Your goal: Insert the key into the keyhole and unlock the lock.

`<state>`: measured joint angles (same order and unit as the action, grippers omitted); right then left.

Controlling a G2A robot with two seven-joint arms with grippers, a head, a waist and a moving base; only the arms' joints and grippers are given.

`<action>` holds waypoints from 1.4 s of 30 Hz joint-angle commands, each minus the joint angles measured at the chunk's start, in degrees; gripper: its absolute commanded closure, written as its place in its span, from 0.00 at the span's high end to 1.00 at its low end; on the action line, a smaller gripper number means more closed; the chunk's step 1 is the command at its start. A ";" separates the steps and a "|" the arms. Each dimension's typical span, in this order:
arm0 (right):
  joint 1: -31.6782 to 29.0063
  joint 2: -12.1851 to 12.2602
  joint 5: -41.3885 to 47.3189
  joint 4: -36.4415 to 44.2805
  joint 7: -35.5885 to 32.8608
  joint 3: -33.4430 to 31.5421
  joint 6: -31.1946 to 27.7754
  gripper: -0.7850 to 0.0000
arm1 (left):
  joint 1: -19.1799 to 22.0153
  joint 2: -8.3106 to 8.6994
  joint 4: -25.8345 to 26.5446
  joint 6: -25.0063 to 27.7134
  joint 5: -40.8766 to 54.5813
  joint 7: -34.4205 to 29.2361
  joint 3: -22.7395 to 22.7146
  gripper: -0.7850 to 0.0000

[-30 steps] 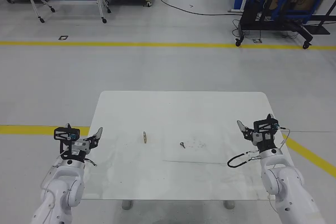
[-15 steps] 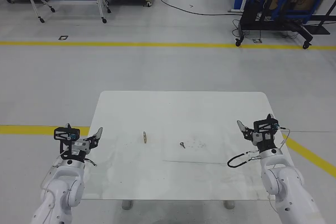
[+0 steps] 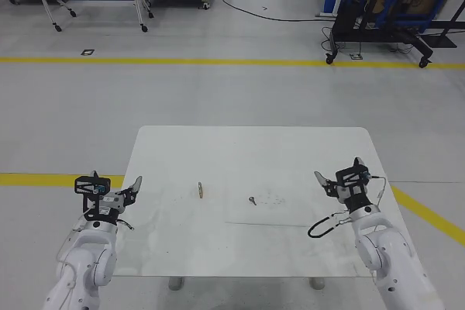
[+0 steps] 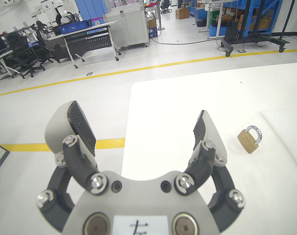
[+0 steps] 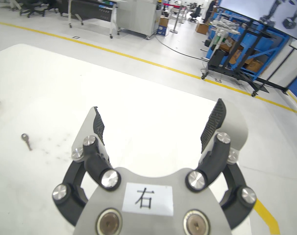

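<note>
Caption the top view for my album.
Left gripper and right gripper, both open, flank padlock and key on white table.

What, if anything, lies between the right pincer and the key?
Nothing visible. The open right pincer hangs over the right part of the table, and only bare surface separates it from the key. The lock lies beyond the key, away from that pincer.

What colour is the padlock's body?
Brass-gold, with a silver shackle; the padlock shows best in the left wrist view.
</note>
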<state>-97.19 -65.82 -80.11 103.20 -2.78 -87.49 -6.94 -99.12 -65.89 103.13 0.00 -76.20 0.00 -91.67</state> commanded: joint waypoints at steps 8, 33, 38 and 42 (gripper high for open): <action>2.84 -0.02 1.75 -1.53 -2.34 2.38 -6.62 1.00 | 0.00 0.00 0.00 0.00 0.00 0.00 0.00 1.00; 25.02 0.78 25.34 -20.32 -41.76 13.99 -42.85 1.00 | 0.00 0.00 0.00 0.00 0.00 0.00 0.00 1.00; 30.14 0.39 30.46 -24.77 -46.81 18.46 -44.06 1.00 | 0.00 0.00 0.00 0.00 0.00 0.00 0.00 1.00; 31.56 0.57 34.56 -26.65 -44.47 19.28 -49.43 1.00 | 0.00 0.00 0.00 0.00 0.00 0.00 0.00 1.00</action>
<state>-65.66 -65.36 -46.48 76.78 -48.19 -68.09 -54.58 -99.12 -65.89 103.13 0.00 -76.20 0.00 -91.67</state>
